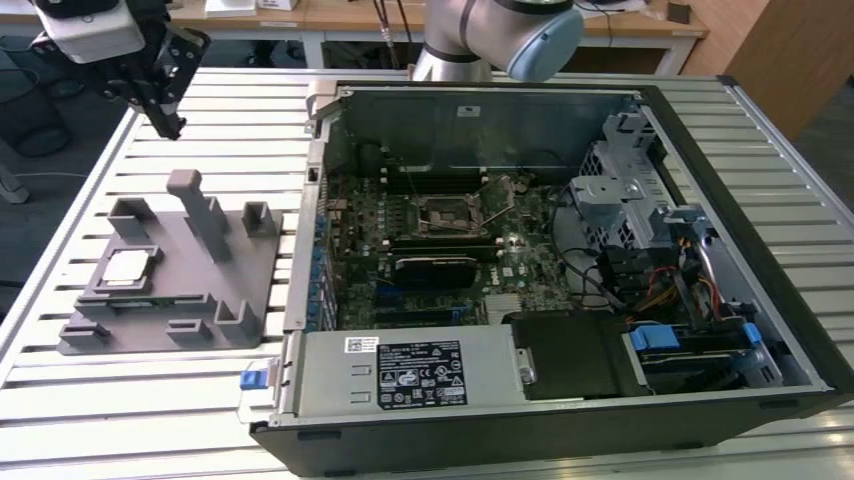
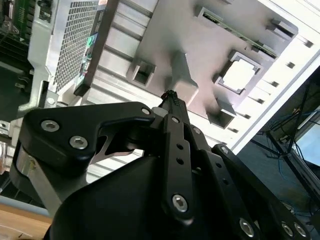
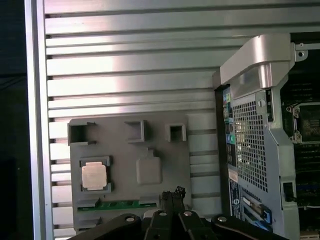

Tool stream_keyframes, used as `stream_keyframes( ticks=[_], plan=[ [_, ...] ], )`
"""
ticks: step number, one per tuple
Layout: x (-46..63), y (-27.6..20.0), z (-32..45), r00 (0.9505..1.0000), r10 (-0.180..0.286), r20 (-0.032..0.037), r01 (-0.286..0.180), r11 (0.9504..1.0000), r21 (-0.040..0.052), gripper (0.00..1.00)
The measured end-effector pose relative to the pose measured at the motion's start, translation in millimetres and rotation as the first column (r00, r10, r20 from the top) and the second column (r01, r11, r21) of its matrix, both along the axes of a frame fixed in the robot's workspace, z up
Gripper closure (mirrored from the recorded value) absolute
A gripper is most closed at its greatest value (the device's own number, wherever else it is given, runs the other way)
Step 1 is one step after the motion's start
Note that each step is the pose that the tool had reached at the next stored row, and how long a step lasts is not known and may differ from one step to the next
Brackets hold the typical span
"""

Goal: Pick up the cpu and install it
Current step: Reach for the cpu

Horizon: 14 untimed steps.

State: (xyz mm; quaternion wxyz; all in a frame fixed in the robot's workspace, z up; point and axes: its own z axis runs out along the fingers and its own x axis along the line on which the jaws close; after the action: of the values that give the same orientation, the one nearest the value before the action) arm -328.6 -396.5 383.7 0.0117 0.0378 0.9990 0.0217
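Sitting in the fixture (image 3: 120,160), the cpu (image 3: 95,176) neighbours a memory stick (image 3: 120,204).

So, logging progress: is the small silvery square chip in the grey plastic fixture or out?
In: the chip lies flat in a fixture recess, the gripper apart from it.

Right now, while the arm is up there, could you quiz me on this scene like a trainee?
1. True or false: the pincer holds the cpu.
2. The cpu lies on: A) the grey fixture; B) the motherboard socket; C) the bare table.
3. In the exterior view, the fixture sits on which side of the computer case?
Key: 1 false; 2 A; 3 the exterior view's left.
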Motion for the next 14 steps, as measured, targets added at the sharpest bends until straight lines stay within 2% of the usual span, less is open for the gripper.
stream_keyframes(
  ticks=[5,14],
  plan=[
    [-19.7,-2.4,-2.2,1.0000,0.000,0.0000,0.000,1.0000,0.0000,0.89],
    [-59.6,-2.4,-3.7,1.0000,0.000,0.0001,0.000,1.0000,0.0000,0.89]
  ],
)
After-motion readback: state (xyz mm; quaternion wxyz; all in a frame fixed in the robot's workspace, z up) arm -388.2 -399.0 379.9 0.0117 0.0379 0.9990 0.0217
